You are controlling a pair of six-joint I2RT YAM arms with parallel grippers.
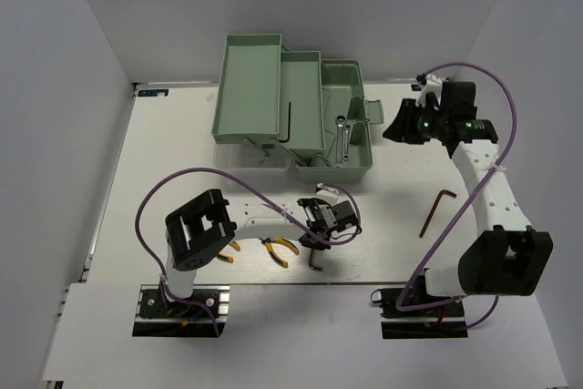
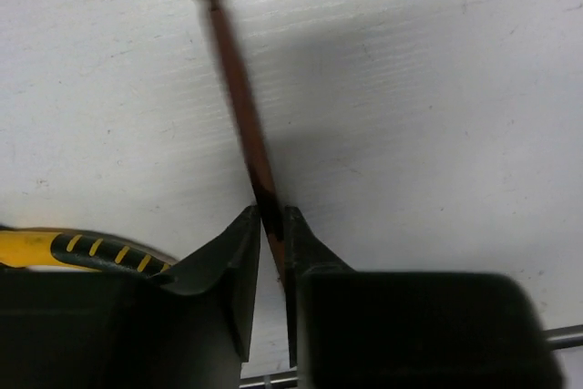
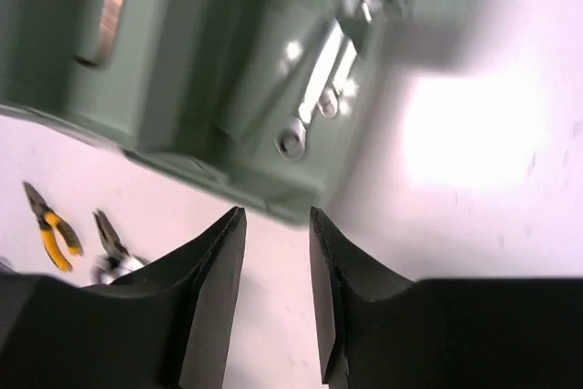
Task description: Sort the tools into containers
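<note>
A reddish-brown hex key (image 2: 239,88) is pinched between the fingers of the left gripper (image 2: 271,225), near the front edge of the white surface (image 1: 182,152). Its long shaft is seen slanting away from the fingertips over the surface. Whether its far tip touches the surface cannot be told. Just to the left of this gripper, a pair of yellow-handled pliers (image 1: 280,249) is laid flat on the surface. A second pair (image 1: 228,250) is partly hidden under the left arm.

Farther back, the pale green toolbox (image 1: 250,79) is spread open. A black hex key (image 1: 289,125) is seen in its middle tray, and two silver wrenches (image 3: 314,93) are laid side by side in the base bin (image 1: 363,168).

The right gripper (image 3: 276,216) is held above the surface just beside the right end of the toolbox, its jaws parted with nothing between them. Another brown hex key (image 1: 439,209) is left on the surface in front of the right arm, well apart from the toolbox.
</note>
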